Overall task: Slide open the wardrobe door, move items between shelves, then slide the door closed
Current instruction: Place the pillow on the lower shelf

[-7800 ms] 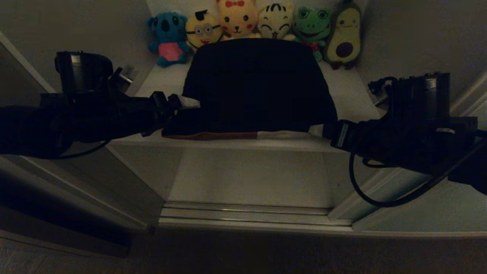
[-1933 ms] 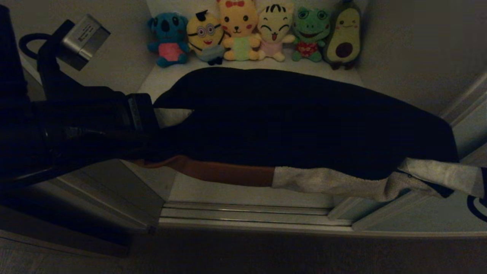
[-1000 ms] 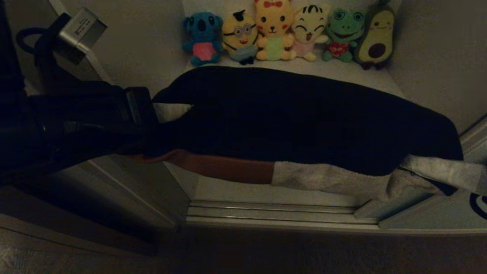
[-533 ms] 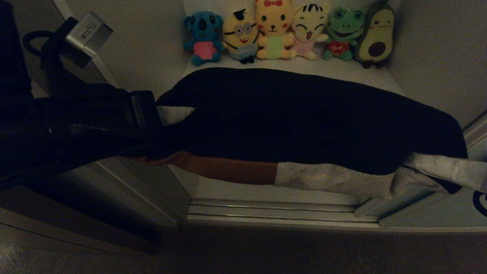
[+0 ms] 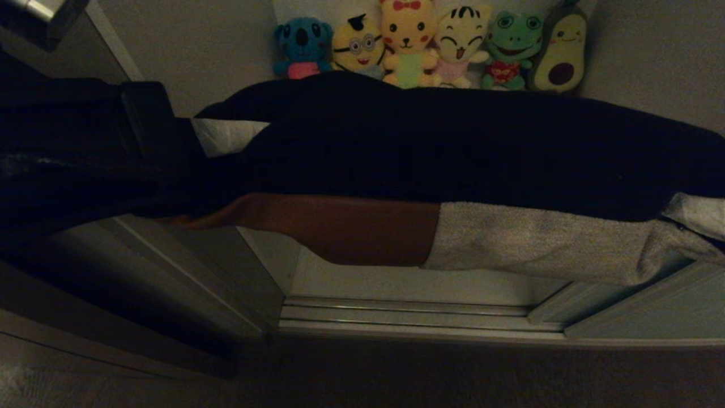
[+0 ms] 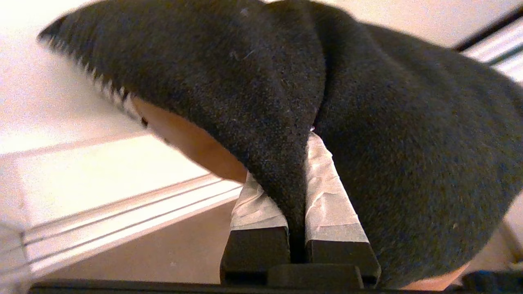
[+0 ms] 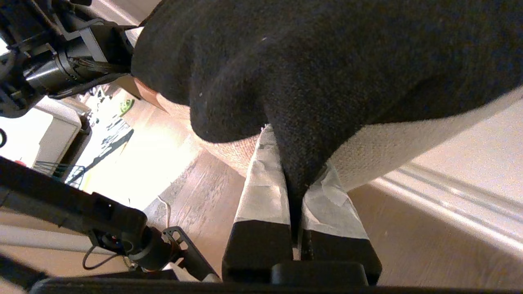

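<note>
One soft cloth item, black on one side and patchwork on the other, stretches across the middle of the head view from left edge to right edge, held off the shelf. On top lies its black fleece side. Under its near edge show the rust-brown panel [image 5: 345, 226] at centre left and the pale grey-white ribbed knit [image 5: 538, 243] at centre right. The item's long axis runs side to side across the frame and sags slightly toward the right.

At the left of the frame the left arm [image 5: 73, 147], dark and bulky, reaches level toward the centre, meeting the item's left end. In the left wrist view the left gripper [image 6: 296, 192], its fingers wrapped in pale tape, is clenched on a fold of the black fabric, with rust-brown cloth showing beside it. The right arm is outside the head view. In the right wrist view the right gripper [image 7: 292, 183], also taped, is pinched tight on black fabric, with the ribbed knit touching one finger.

Behind the item, along the top centre of the head view, a row of colourful plush toys [image 5: 430, 48] stands against the back of the off-white wardrobe interior. Below the item lie an off-white lower shelf [image 5: 368, 280] and silver sliding tracks [image 5: 408, 320]. At lower right is the pale grey-green sliding wardrobe door [image 5: 651, 317].
</note>
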Tool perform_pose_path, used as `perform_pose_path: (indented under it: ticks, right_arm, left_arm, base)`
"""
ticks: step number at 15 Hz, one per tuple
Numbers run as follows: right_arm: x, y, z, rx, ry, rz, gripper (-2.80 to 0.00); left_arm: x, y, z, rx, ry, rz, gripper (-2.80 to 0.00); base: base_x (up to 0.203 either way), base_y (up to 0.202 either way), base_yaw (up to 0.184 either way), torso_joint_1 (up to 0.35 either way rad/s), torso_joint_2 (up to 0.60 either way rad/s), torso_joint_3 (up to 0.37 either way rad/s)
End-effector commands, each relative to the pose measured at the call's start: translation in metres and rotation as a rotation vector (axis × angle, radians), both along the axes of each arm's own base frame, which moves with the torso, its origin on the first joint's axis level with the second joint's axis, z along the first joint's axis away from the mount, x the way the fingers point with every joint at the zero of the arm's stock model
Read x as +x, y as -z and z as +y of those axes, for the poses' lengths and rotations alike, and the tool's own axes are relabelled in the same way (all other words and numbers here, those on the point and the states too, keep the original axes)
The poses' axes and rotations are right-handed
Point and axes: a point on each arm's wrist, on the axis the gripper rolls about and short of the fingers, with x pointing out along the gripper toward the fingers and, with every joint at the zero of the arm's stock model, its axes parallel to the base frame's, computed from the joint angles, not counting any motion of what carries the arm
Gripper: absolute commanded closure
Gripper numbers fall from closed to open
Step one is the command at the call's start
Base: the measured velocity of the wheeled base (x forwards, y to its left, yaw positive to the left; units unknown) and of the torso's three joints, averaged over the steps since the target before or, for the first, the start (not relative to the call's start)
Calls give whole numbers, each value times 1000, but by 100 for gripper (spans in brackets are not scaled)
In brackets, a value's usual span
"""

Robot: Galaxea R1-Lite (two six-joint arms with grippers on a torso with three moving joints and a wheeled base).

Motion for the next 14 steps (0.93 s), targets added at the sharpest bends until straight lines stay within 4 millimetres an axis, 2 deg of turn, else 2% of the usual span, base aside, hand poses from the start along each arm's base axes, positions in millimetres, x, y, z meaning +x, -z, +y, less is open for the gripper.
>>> perform_pose_path:
  ticks: [1,5,7,11,14]
  right_arm:
    - [-18,-4,-12,16,-3,-48,0]
    - [-37,-11,-25,24,-14,-69,0]
    - [-47,-12,-32,23,-16,-66,0]
    - [-68,-8,-45,5,-62,-40,0]
    - [-71,-1,-46,-16,-93,0,0]
  left_arm:
    - [-17,-10,8,-29,22,-36,0]
    - [-35,-19,14,-38,65,-44,0]
    - [-37,-7,14,-8,74,-1,0]
    - [-54,2,21,11,135,25,0]
    - [-54,10,20,24,176,56,0]
  base:
    - [0,0,0,0,0,0]
    - [0,0,0,0,0,0]
    - [0,0,0,0,0,0]
    - [0,0,0,0,0,0]
    - [0,0,0,0,0,0]
